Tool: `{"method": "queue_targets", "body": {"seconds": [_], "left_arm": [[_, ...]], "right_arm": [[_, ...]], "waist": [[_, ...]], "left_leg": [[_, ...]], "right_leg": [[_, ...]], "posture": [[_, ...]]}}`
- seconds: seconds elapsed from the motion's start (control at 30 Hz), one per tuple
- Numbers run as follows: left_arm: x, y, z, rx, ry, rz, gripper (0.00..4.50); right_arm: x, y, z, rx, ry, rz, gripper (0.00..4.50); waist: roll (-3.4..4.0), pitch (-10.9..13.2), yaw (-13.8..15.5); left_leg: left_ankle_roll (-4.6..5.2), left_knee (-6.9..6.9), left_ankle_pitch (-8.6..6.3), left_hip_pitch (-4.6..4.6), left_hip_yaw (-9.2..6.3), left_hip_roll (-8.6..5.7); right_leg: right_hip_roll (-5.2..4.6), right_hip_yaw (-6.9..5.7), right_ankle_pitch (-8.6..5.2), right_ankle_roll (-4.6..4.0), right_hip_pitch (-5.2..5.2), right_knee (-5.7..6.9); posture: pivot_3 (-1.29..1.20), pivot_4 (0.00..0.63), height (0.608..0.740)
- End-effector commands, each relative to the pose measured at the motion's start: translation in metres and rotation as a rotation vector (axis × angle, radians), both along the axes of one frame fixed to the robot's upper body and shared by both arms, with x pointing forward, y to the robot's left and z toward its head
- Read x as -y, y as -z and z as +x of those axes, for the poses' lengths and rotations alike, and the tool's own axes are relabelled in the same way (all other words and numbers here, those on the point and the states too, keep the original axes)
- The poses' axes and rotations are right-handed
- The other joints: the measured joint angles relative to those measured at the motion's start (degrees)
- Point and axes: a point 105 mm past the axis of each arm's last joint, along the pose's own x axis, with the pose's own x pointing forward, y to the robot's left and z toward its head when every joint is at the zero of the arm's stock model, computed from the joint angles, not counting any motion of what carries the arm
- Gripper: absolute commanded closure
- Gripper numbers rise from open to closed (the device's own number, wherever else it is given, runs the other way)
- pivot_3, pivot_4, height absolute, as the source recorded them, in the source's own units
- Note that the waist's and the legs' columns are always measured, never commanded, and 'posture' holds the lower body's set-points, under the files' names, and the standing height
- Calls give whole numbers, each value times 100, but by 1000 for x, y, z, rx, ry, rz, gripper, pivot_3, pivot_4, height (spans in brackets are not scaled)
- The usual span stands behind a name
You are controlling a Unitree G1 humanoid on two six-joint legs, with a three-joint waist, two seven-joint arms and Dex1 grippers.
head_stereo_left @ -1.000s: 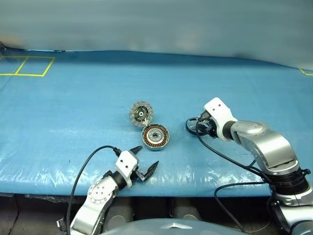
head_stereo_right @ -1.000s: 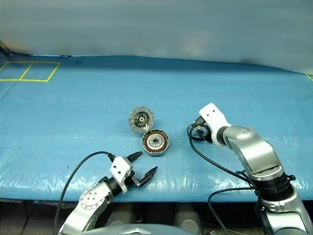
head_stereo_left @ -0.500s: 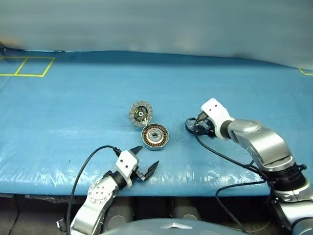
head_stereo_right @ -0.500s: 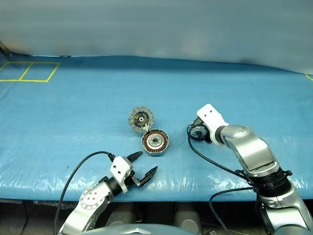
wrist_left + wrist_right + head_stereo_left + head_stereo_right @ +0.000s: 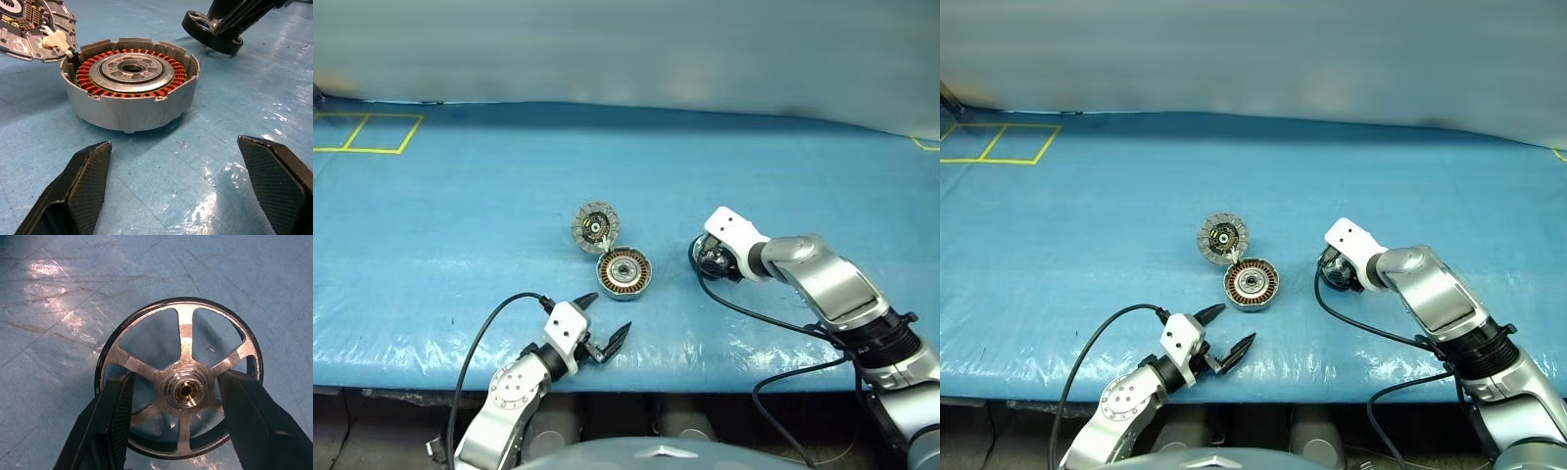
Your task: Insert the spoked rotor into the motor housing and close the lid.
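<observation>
silver motor housing (image 5: 129, 105), copper-orange windings (image 5: 93, 78), blue table cover (image 5: 460, 225)

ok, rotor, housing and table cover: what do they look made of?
Spoked rotor: looks like bare bright metal spokes and hub inside a dark rim. Motor housing: matte grey metal, probably cast aluminium, with copper-coloured windings. Table cover: blue plastic sheet, judging by its glossy wrinkles.

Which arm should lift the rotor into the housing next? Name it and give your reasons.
The right. Its gripper already straddles the spoked rotor, one finger on each side of the hub. The left gripper hangs open and empty near the table's front edge, short of the motor housing.
</observation>
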Motion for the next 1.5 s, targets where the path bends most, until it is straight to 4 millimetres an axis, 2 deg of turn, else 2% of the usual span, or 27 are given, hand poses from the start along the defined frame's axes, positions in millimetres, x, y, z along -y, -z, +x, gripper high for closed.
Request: {"method": "queue_targets", "body": {"seconds": [0.03, 0.07, 0.23, 0.4, 0.53, 0.7, 0.8, 0.93, 1.1, 1.27, 1.5], "left_arm": [[2, -6, 0, 22, -11, -22, 0], [2, -7, 1, 22, -13, -23, 0], [3, -13, 3, 28, -15, -29, 0], [5, -19, 4, 31, -10, -29, 0], [6, -21, 5, 30, -4, -26, 0], [6, -22, 6, 32, 2, -21, 0], [5, -22, 7, 38, -1, -13, 0], [0, -20, 9, 47, -27, 3, 0], [-6, -16, 8, 58, -52, 21, 0], [-9, -10, 5, 62, -60, 34, 0], [-10, -9, 5, 66, -63, 28, 0]], "right_arm": [[-1, -8, 3, 27, -22, -10, 1711], [-1, -7, 2, 21, -25, -8, 1711], [-1, -5, 1, 12, -29, -5, 2684], [-4, -9, -3, 20, -39, 13, 2685], [-14, -29, -1, 123, -93, 4, 2685], [-47, -62, -9, 281, -255, 18, 2685], [-62, -68, -17, 318, -337, 26, 2685], [-89, -66, -30, 360, -452, 28, 2685], [-112, -54, -42, 331, -523, 59, 2685], [-124, -48, -45, 312, -545, 79, 2685], [-126, -38, -43, 281, -531, 88, 2685]], "waist": [[0, 0, 3], [0, 0, 4], [-4, -2, -3], [-4, -2, 0], [-1, -1, 0], [0, 0, 0], [0, 0, 5], [0, 0, 7], [0, 0, 0], [0, 0, 10], [0, 0, 5]], "left_leg": [[0, 0, 0, 0, 0, 0], [0, 0, 0, 0, 0, 0], [0, 3, 0, 8, -1, 1], [0, 8, 0, 7, 0, 1], [0, 6, 0, 3, -1, 1], [0, 6, 0, 1, -1, 1], [0, 8, 0, 1, -1, 0], [0, 8, 0, 1, -1, 0], [0, 7, 0, 2, -3, 2], [0, 12, 0, 3, -3, 0], [0, 10, 0, 3, -4, 1]], "right_leg": [[0, 0, 0, 0, 0, 0], [0, 0, 0, 0, 0, 0], [0, -1, 1, 0, 10, 0], [1, 0, 1, 2, 8, 3], [1, 0, 2, 3, 4, 3], [2, 0, 4, 6, 1, 5], [1, 0, 4, 7, 2, 5], [0, 0, 3, 6, 2, 4], [1, -1, 3, 4, 1, 6], [-3, -2, 4, 4, 5, 5], [-3, -3, 4, 3, 4, 5]], "posture": [[0, 150, 740], [0, 150, 740], [0, 150, 740], [0, 150, 740], [0, 150, 740], [0, 150, 740], [0, 150, 740], [0, 150, 740], [0, 150, 740], [0, 150, 740], [0, 150, 740]]}}
